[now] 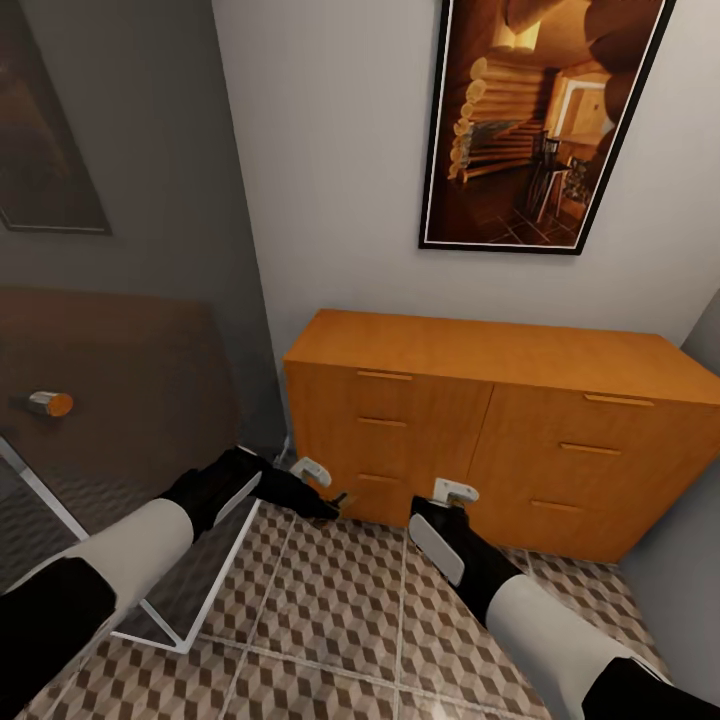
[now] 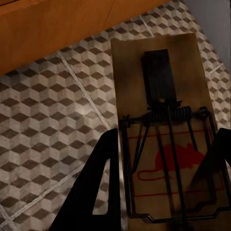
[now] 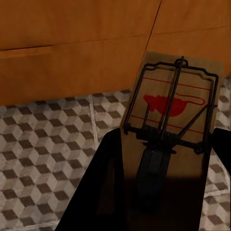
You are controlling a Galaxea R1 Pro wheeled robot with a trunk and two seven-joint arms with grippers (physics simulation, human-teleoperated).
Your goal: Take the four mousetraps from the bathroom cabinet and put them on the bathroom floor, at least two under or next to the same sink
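Observation:
The orange-brown cabinet point(image 1: 500, 420) stands against the wall with all its drawers closed. Both arms reach low over the cube-patterned bathroom floor point(image 1: 340, 600) just in front of it. My left gripper point(image 1: 325, 505) is shut on a mousetrap point(image 1: 341, 498). The left wrist view shows that mousetrap point(image 2: 163, 120) flat between the dark fingers point(image 2: 96, 192), above the tiles point(image 2: 48, 120). My right gripper point(image 1: 440, 520) is shut on a second mousetrap point(image 3: 173, 110), held close to the cabinet front point(image 3: 72, 48). The sink is out of view.
A white-framed glass panel point(image 1: 170, 630) slants across the floor at the left, under my left arm. A small orange-tipped knob point(image 1: 50, 403) sits on it. A framed picture point(image 1: 540, 120) hangs above the cabinet. A grey wall point(image 1: 690, 560) closes the right side.

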